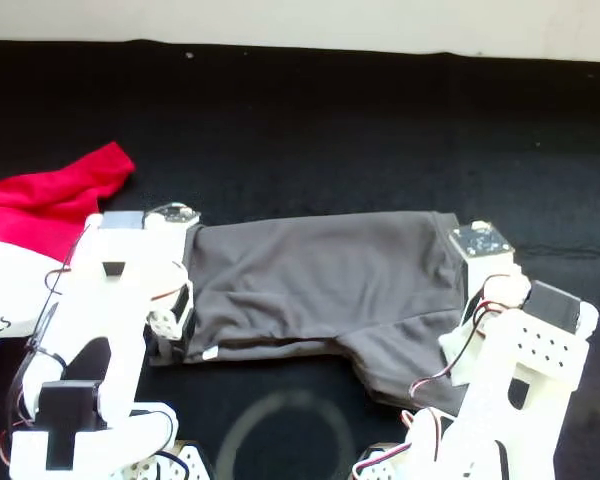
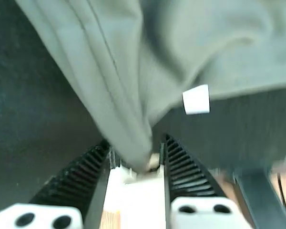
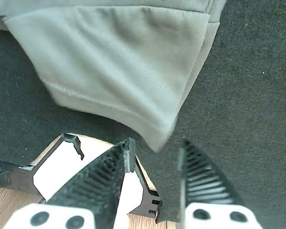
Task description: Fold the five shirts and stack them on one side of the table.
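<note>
1. The left gripper has its jaws part open around a bunched edge of the grey shirt. The jaws have yet to close, so a hard pull could slip the cloth free and spoil the fold.
2. The grey shirt lies mid-worktop, spread sideways between both arms. It is wrinkled, with a white label near the bunched edge.
3. The right gripper has its jaws apart, with the shirt's hemmed corner just ahead. Closing too early would likely miss the corner or catch one layer.
</note>
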Motion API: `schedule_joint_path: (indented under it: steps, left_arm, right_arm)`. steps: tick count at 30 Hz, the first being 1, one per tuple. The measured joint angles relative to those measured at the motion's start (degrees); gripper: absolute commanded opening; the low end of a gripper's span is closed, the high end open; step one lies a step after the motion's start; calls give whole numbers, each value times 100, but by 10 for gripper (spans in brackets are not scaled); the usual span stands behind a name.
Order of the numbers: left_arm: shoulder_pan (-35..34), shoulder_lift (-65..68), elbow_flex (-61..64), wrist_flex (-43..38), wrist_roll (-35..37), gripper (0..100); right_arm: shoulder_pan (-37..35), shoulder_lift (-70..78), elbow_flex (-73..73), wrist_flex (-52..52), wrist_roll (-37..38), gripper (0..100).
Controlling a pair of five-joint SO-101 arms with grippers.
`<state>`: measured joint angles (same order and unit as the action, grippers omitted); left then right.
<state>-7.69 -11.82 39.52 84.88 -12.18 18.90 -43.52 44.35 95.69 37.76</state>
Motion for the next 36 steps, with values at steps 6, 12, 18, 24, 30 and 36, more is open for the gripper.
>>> schedule_joint_path:
  steps: [6,12,18,24,30,36]
  left_arm:
    - [-9,0,-1319,835,-431,109]
    - [-105,62,-2251,554,-220,7]
    - [-105,1222,-2356,-369,114,9]
    - [-105,2303,-2602,-1345,651,9]
    - [-141,2787,-3244,-1495,756,9]
    - [-563,3534,-3807,-1503,756,9]
  right_arm:
    - [0,0,-879,185,0,166]
    - [-264,70,-1248,-563,-651,19]
    - [-1266,1099,-923,-1697,-1310,5]
    - [-1363,2418,-905,-3253,-1723,5]
    - [-1371,3297,-905,-4299,-1749,5]
    - [-1257,4026,-905,-4870,-1758,5]
